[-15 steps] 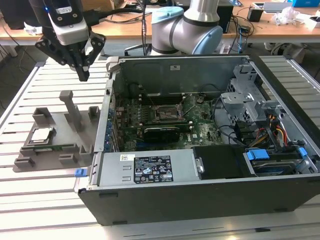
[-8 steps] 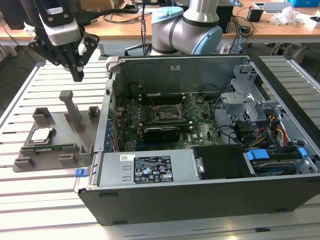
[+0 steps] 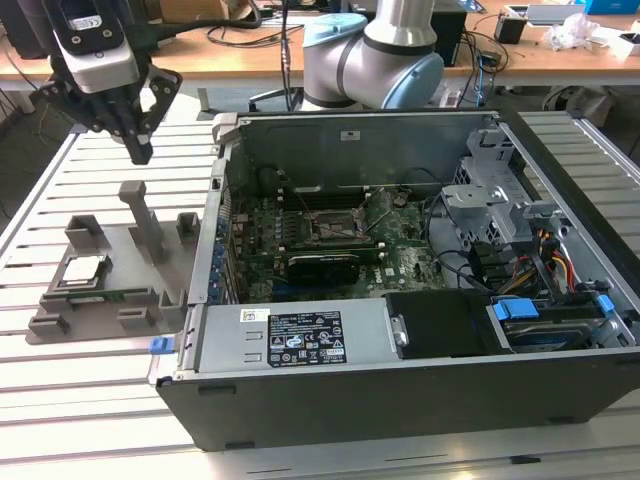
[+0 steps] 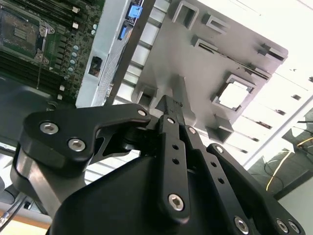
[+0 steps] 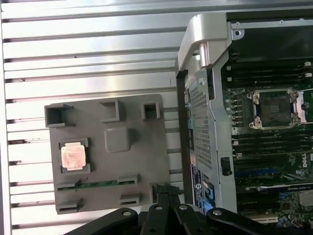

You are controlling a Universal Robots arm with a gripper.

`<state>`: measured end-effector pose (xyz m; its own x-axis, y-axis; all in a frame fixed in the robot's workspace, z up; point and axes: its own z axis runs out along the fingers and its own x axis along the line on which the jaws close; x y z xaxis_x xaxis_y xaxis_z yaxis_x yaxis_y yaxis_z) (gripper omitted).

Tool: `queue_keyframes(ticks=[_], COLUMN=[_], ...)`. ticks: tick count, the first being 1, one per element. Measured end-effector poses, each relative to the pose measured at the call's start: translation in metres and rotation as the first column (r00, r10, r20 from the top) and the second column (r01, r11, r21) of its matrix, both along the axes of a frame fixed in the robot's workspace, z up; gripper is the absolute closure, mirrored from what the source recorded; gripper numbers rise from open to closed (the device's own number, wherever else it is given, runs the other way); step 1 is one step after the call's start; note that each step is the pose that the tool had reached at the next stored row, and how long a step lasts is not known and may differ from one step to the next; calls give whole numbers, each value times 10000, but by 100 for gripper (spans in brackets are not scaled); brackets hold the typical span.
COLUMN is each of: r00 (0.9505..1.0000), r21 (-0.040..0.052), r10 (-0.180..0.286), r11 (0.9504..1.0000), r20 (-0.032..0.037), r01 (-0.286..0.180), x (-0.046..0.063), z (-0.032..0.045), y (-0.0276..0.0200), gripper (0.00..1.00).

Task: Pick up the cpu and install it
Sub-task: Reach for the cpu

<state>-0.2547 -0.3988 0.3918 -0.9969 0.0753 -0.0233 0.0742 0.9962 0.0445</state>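
Observation:
The cpu [image 3: 82, 270] is a small silver square lying flat in a recess of a grey holder plate [image 3: 110, 300] on the slatted table, at the exterior view's left. Both wrist views show the cpu [image 5: 73, 156] [image 4: 233, 95] in its recess. My gripper [image 3: 138, 150] hangs well above the holder's far side, beside the case wall, shut with nothing held; its fingertips [image 5: 164, 188] [image 4: 168, 105] meet. The open black socket [image 3: 330, 225] [image 5: 274, 107] sits on the motherboard inside the open computer case [image 3: 400, 260].
A green memory stick [image 5: 98, 184] lies in a slot of the holder near the cpu. A grey upright post [image 3: 145, 215] rises from the holder below the gripper. The case's metal side wall [image 3: 215, 230] stands between holder and motherboard. Cables and drive bays [image 3: 520, 250] crowd the case's far end.

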Motion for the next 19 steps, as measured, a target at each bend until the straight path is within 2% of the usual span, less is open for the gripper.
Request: queue_keyframes(ticks=[5,19], r00=[10000,10000], r21=[0,-16], r10=[1,1], r11=[10000,10000], r20=[1,0], r01=[-1,-1], x=[-69,-387], z=[-3,-16], y=[0,5], gripper=[89,89])
